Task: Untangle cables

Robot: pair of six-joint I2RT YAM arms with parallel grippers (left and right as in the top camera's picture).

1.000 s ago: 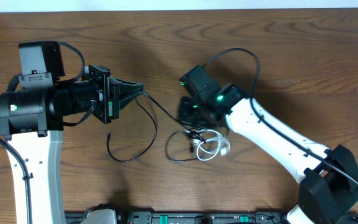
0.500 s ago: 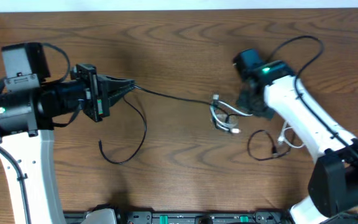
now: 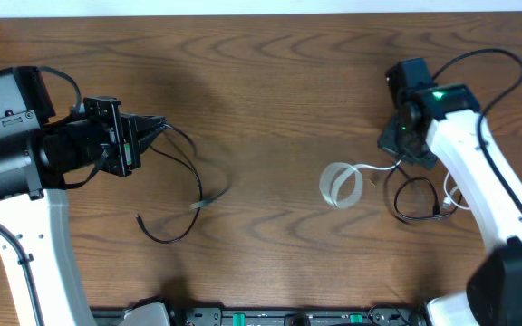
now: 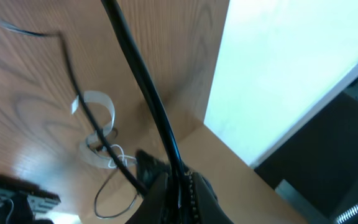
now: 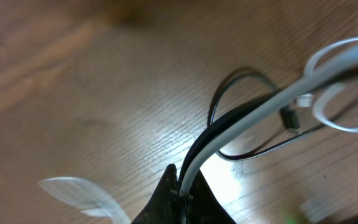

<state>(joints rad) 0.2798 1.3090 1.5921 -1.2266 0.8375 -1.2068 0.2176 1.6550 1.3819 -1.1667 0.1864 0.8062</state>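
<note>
The left fingers (image 4: pixel 178 186) are clamped on a thin black cable (image 4: pixel 146 93) at the left of the wooden table (image 3: pixel 270 91). The right fingers (image 5: pixel 182 190), at right, pinch the thin white cable (image 5: pixel 253 111) and a second black cable (image 5: pixel 215 107) together. Separation seems half done; next, this pair needs parting.

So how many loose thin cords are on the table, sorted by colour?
Black cords: 2 (one on the left, one on the right)
White cord: 1
Total: 3
</note>
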